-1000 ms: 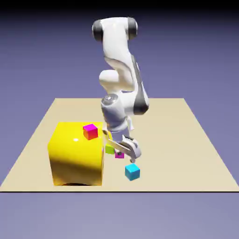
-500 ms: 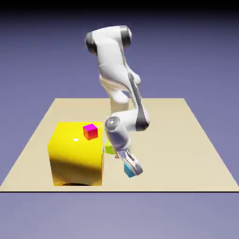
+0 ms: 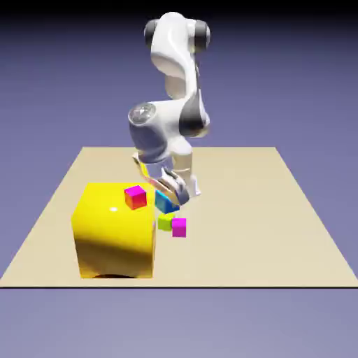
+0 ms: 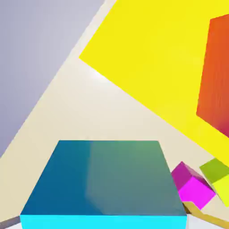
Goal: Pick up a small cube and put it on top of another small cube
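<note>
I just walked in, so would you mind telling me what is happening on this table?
The robot's gripper is holding the small blue cube between its fingers, up off the table. The cube has yet to be set on another one. A lime-green cube and a magenta cube are on the table, next to the big yellow block, and a pinkish-red cube sits on top of that block.

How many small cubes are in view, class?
4: blue cube in the claw, red-magenta cube on the yellow block, green cube and magenta cube on the table. More may be hidden.
</note>
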### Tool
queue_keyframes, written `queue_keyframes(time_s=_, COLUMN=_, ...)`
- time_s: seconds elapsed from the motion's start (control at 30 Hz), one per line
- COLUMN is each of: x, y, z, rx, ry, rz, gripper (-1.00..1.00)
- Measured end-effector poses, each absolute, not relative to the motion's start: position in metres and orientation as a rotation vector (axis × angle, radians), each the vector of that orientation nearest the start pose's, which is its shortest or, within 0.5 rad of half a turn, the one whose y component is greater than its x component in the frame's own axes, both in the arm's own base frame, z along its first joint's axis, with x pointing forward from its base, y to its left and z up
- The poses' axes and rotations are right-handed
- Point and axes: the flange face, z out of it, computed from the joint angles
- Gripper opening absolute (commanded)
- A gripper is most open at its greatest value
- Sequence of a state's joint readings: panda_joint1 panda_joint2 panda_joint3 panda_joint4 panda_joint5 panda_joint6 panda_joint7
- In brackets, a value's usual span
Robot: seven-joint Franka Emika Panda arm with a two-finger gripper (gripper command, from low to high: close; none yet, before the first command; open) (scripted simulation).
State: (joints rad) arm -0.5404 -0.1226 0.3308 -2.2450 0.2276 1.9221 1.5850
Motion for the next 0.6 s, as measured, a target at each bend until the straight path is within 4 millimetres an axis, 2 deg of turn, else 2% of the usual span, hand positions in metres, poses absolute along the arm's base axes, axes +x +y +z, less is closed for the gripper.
queue_keyframes(time_s=0.17, x=0.458, y=-0.133, z=0.427, rx=-1.274, ry=2.746, rz=0.423, gripper=-1.0)
queue_keyframes(time_s=0.3, x=0.441, y=-0.172, z=0.45, rx=-0.835, ry=2.827, rz=0.45, gripper=-1.0)
queue_keyframes(time_s=0.33, x=0.434, y=-0.178, z=0.464, rx=-0.789, ry=2.826, rz=0.453, gripper=-1.0)
queue_keyframes(time_s=0.37, x=0.434, y=-0.178, z=0.464, rx=-0.789, ry=2.826, rz=0.453, gripper=-1.0)
queue_keyframes(time_s=0.5, x=0.438, y=-0.162, z=0.398, rx=-0.789, ry=2.825, rz=0.453, gripper=-1.0)
queue_keyframes(time_s=0.53, x=0.438, y=-0.162, z=0.397, rx=-0.789, ry=2.826, rz=0.453, gripper=1.0)
queue_keyframes(time_s=0.6, x=0.438, y=-0.162, z=0.397, rx=-0.79, ry=2.827, rz=0.453, gripper=1.0)
